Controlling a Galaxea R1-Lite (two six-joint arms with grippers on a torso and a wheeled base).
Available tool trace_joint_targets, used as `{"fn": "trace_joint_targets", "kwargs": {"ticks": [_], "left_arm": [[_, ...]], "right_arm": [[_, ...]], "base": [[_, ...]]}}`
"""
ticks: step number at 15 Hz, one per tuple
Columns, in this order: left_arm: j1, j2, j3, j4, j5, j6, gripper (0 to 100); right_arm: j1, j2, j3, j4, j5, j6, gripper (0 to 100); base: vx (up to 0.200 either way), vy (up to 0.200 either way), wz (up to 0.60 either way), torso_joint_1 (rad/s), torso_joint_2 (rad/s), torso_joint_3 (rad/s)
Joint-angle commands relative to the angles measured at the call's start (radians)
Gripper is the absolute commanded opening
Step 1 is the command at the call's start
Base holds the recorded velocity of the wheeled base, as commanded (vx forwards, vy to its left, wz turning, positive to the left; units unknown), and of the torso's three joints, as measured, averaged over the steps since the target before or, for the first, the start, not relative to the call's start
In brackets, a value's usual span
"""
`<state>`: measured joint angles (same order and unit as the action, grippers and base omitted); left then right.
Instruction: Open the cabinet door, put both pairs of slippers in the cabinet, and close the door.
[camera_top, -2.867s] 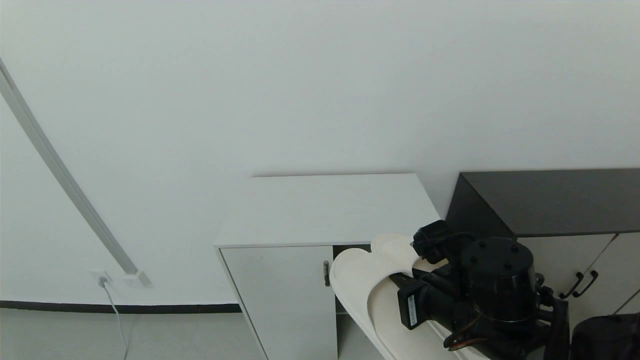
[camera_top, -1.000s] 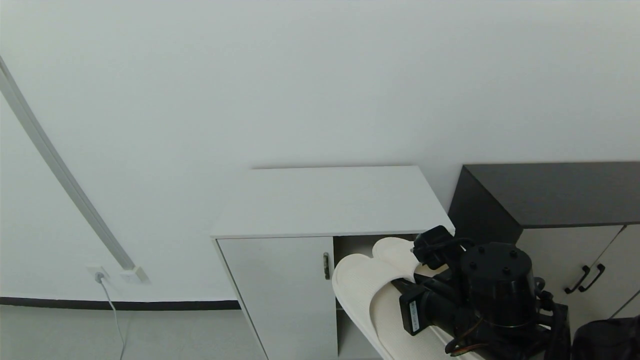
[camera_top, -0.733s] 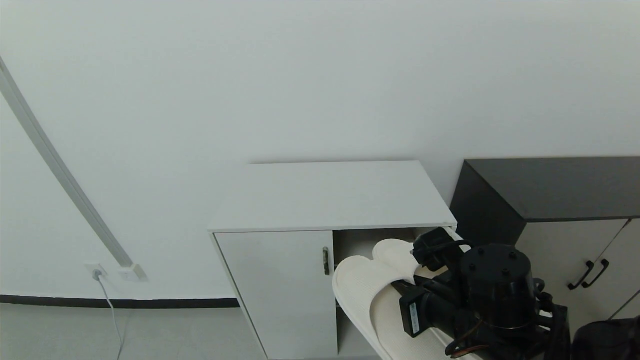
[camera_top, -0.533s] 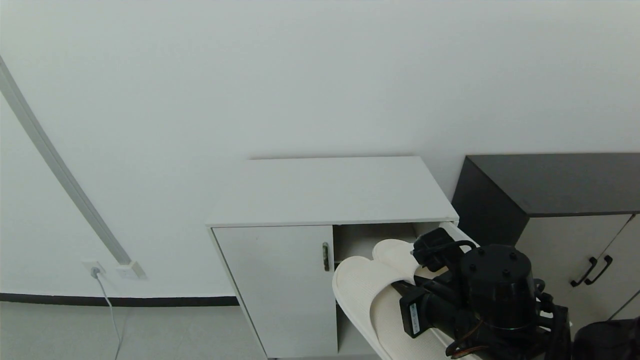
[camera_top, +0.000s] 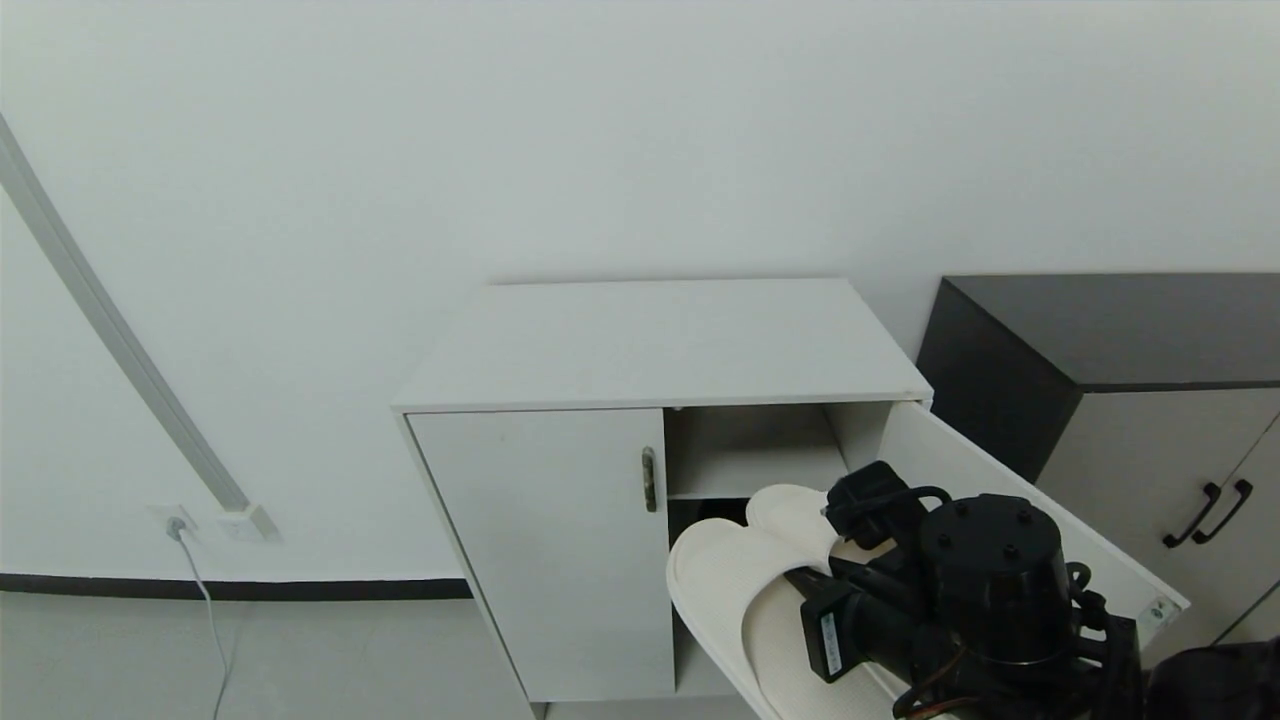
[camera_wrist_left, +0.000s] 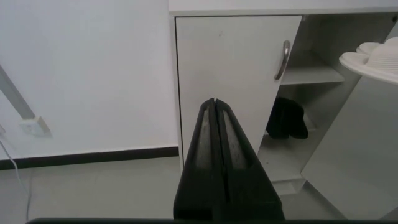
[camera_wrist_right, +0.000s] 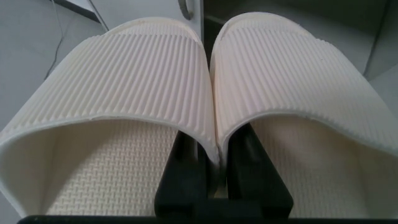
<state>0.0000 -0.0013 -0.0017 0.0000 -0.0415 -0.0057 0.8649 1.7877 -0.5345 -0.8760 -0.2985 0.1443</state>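
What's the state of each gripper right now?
Left gripper: closed, empty.
Right gripper: closed on the slippers, pinching the pair together.

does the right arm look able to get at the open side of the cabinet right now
Probably yes. The right door is swung wide to the right, and the right gripper, shut on the white slippers, is right before the opening with nothing between. A dark pair lies inside.
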Motion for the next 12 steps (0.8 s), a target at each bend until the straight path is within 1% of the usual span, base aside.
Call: {"fn": "trace_joint_targets", "kwargs": {"ticks": [1, 6, 12], "left_arm": [[0.0, 0.001, 0.0, 0.0, 0.0, 0.0, 0], [0.0, 0.001, 0.0, 0.0, 0.0, -0.002, 0], [0.0, 0.001, 0.0, 0.0, 0.0, 0.0, 0]], "right_arm": [[0.0, 0.009, 0.001, -0.006, -0.001, 0.0, 0], [0.002, 0.015, 0.005, -0.017, -0.002, -0.002, 0], [0.005, 0.013, 0.011, -0.021, -0.002, -0.002, 0]], "base": [[0.0, 0.0, 0.0, -0.232, 0.55, 0.33], [0.0, 0.0, 0.0, -0.207, 0.53, 0.322], [0.0, 0.0, 0.0, -0.173, 0.5, 0.322]]}}
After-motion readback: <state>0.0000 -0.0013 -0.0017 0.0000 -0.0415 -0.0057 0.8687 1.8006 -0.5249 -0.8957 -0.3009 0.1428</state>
